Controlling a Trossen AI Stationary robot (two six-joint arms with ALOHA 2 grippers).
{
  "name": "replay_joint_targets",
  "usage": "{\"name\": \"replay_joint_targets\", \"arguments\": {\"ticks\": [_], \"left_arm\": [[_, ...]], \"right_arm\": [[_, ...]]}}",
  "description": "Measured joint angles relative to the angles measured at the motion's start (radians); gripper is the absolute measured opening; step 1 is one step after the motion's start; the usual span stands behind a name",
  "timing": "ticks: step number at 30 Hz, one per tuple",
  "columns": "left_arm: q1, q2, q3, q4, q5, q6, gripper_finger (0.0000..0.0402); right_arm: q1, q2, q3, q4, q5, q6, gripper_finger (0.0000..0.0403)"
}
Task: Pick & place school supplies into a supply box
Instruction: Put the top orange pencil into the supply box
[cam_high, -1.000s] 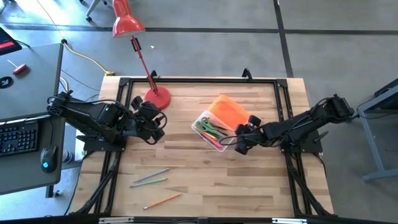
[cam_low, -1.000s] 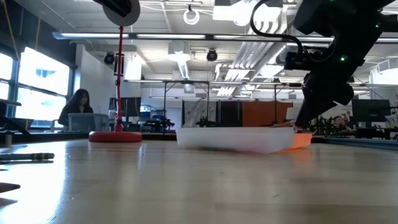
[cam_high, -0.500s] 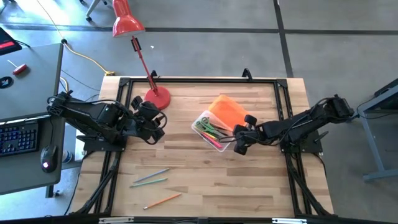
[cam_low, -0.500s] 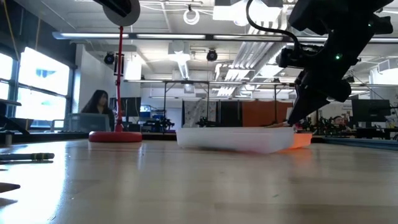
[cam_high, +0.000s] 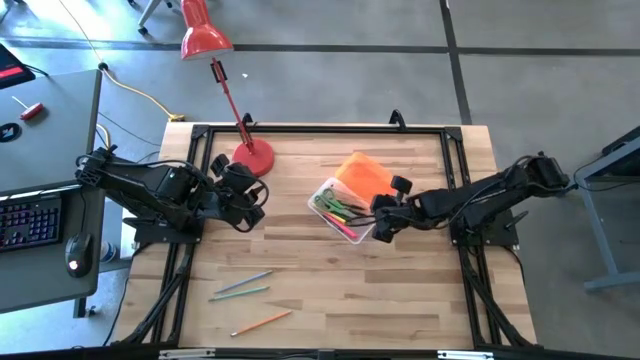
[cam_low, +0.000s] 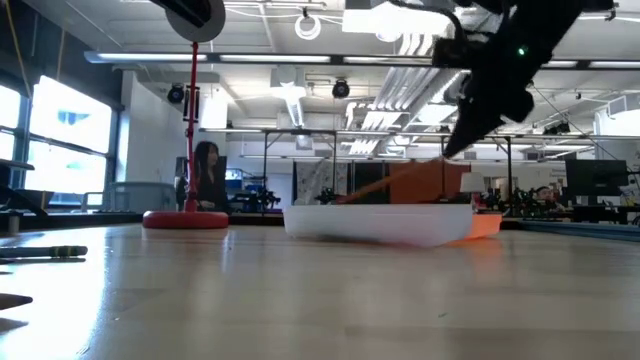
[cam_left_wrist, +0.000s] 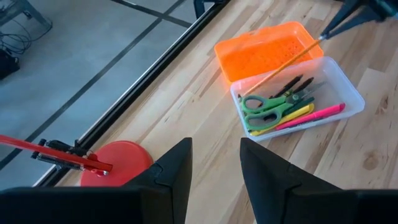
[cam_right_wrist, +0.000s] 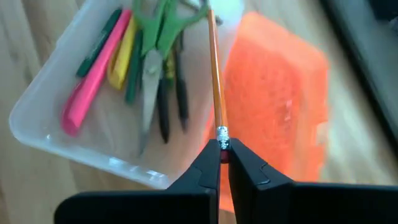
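R gripper (cam_right_wrist: 219, 155): above the supply box's right side, mid-table; jaws shut on eraser end of an orange pencil (cam_right_wrist: 213, 71), which slants out over the box
L gripper (cam_left_wrist: 214, 163): near table's left edge, by the lamp base; jaws apart, nothing btwn them
Supply box (cam_high: 325, 190): clear tray, mid-table twd right; orange lid (cam_high: 366, 178) lies open touching its far side
In box: green-handled scissors (cam_left_wrist: 268, 109), pink marker (cam_left_wrist: 311, 116), yellow marker (cam_left_wrist: 283, 120), dark pens (cam_right_wrist: 171, 93)
Loose pencils (cam_high: 243, 289): three, near table's front edge, left of centre, well apart from box
Red lamp (cam_high: 252, 157): base at back-left of table, head hangs past the back edge
Person (cam_low: 205, 173): in room beyond table, low view
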Motion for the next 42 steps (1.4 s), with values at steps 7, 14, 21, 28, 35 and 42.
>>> {"name": "replay_joint_targets", "arguments": {"ticks": [7,14,21,28,35,42], "left_arm": [[0.0,0.0,0.0,0.0,-0.002,0.0,0.0166],[0.0,0.0,0.0,0.0,-0.002,0.0,0.0166],[0.0,0.0,0.0,0.001,-0.002,0.0,0.0166],[0.0,0.0,0.0,0.008,-0.007,-0.001,0.0166],[0.0,0.0,0.0,0.008,-0.008,0.0,0.0166],[0.0,0.0,0.0,0.008,-0.01,0.0,0.0166]], "right_arm": [[0.0,0.0,-0.002,0.102,-0.029,-0.01,0.0001],[-0.001,0.0,-0.111,0.253,-0.119,-0.025,0.0001],[-0.001,0.0,-0.189,0.456,-0.146,-0.082,0.0],[-0.03,0.0,-0.202,0.502,-0.131,-0.134,0.0001],[-0.096,0.0,-0.202,0.502,-0.176,-0.136,0.0034],[-0.125,0.0,-0.202,0.497,-0.206,-0.141,0.0083]]}}
